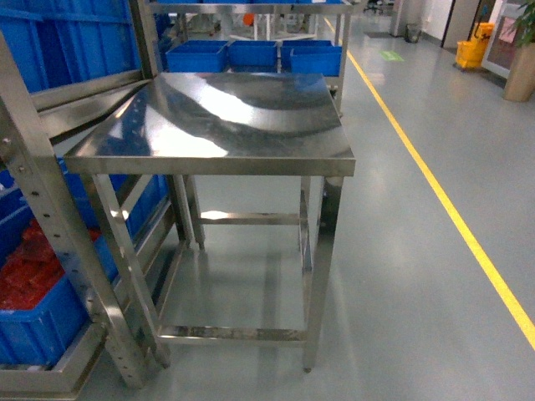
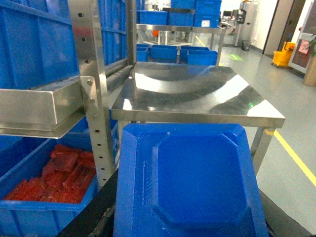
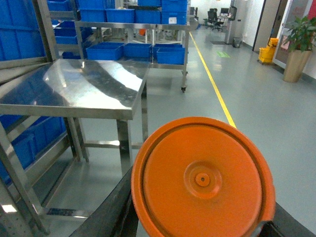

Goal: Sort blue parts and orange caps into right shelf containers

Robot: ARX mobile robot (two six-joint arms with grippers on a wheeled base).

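**Carrying both parts toward the shelf bins**

Left hand holds blue part point(image 2: 190, 185), low in its wrist view; right hand holds orange cap point(image 3: 202, 177). Both grippers partly open. Blue bins point(image 1: 255, 54) lie ahead, beyond the bare desk point(image 1: 226, 117); neither arm nearer.

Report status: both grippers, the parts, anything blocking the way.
Blue part low in left wrist view, orange cap low in right wrist view; both jaws partly open. Steel table directly ahead, top bare. Shelf bin of red pieces at left.
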